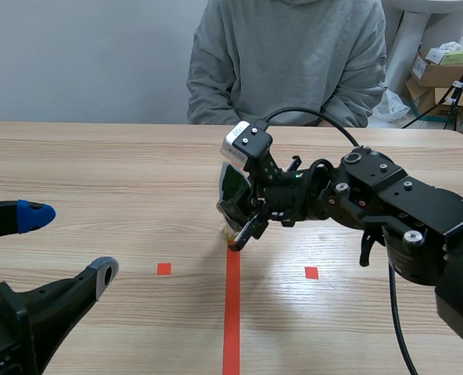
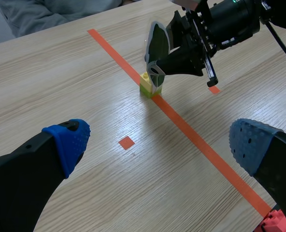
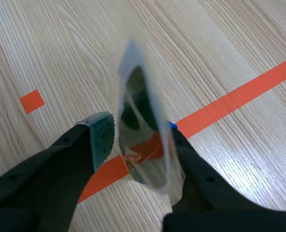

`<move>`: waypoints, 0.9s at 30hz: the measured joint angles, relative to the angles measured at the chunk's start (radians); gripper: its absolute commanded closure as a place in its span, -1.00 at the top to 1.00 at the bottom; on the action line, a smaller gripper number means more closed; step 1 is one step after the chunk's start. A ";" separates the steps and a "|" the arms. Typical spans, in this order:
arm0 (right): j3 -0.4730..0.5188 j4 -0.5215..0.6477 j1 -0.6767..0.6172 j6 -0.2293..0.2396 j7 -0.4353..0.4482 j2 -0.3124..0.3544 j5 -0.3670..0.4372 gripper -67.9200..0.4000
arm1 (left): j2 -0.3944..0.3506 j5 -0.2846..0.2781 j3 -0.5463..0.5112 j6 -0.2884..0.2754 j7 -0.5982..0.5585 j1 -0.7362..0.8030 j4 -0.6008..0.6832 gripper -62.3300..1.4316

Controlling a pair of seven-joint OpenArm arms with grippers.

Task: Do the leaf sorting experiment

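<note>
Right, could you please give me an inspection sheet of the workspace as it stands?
Surface: wooden table, orange-red tape marks.
Job's things: laminated leaf upright in the right gripper, over a yellow-green brick on the tape line.
Clutter: small red piece beside the left gripper.
Grippers: right shut on the leaf; left open, holding nothing.
Cables: black cable hangs from the right arm.
Surroundings: person in grey seated across; cardboard boxes behind.

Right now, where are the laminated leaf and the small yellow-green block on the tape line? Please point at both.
laminated leaf [image 2: 157, 46]: left wrist view, on its dark green middle.
yellow-green block [image 2: 147, 87]: left wrist view, on its green lower side.
</note>
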 measured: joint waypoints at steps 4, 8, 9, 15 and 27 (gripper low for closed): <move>0.000 0.000 0.000 -0.001 0.000 0.000 0.000 -0.88 | 0.000 0.000 0.000 0.000 0.000 0.000 0.000 0.98; 0.000 0.000 0.000 -0.037 0.000 0.000 0.000 -0.94 | 0.000 0.000 0.000 0.000 0.000 0.000 0.000 0.98; 0.000 0.000 0.000 -0.053 0.000 0.000 0.000 -0.94 | 0.000 0.000 0.000 0.000 0.000 0.000 0.000 0.98; 0.000 0.000 -0.002 -0.113 0.000 0.000 0.000 -0.93 | 0.000 0.000 0.000 0.000 0.000 0.000 0.000 0.98; 0.095 0.000 -0.023 -0.160 -0.039 -0.002 0.116 -0.93 | 0.000 0.000 0.000 0.000 0.000 0.000 0.000 0.98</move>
